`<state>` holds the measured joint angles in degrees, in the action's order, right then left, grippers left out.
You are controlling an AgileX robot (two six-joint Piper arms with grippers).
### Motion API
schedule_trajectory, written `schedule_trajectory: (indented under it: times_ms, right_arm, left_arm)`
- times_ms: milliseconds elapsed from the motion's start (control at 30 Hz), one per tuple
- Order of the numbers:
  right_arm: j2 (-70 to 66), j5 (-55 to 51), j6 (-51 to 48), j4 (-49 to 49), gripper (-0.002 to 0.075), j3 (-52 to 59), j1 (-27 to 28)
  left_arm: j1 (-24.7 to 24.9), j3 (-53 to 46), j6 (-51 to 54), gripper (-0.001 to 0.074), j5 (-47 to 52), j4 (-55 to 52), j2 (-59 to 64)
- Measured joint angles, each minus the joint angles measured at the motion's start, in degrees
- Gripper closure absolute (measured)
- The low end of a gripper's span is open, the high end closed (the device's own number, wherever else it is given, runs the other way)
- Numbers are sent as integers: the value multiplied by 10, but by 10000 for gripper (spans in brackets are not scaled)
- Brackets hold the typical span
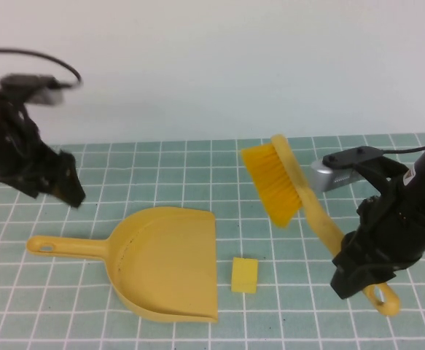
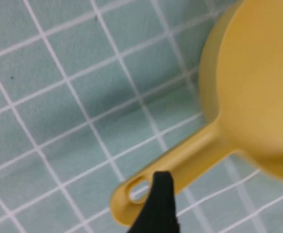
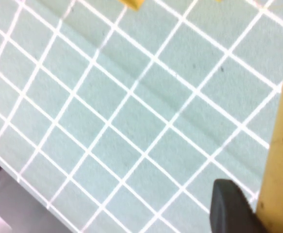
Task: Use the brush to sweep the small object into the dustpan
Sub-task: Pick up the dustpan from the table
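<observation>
A bench (image 1: 44,292) covered by a pale green mat ruled with a white grid is being backed by a plain white wall (image 1: 212,65), and on it the yellow dustpan (image 1: 165,262) is lying flat with its thin handle pointing toward the robot's left, while the small object (image 1: 244,275), a pale-yellow cube, is resting just beside the scoop's open edge without touching it. The brush (image 1: 292,193) is being held raised and tilted above the mat by the right hand (image 1: 361,273), which is clamped on its handle near the end hole, the orange-yellow bristles hanging well above and beyond the cube. The left hand (image 1: 63,182) is being kept in the air over the far left of the bench, above the dustpan's handle and apart from it, and its gripper is wide open.
</observation>
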<state>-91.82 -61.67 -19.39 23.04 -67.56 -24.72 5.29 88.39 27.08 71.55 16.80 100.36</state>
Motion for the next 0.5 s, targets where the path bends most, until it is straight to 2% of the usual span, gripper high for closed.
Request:
schedule_trajectory:
  times_ms: [200, 500]
  right_arm:
    - [0, -19, 17, -40, 559, 0, 0]
    - [1, -29, 22, -59, 559, 0, 0]
  left_arm:
    - [47, 0, 89, 115, -27, -83, 25]
    - [98, -16, 235, 115, -28, -118, 26]
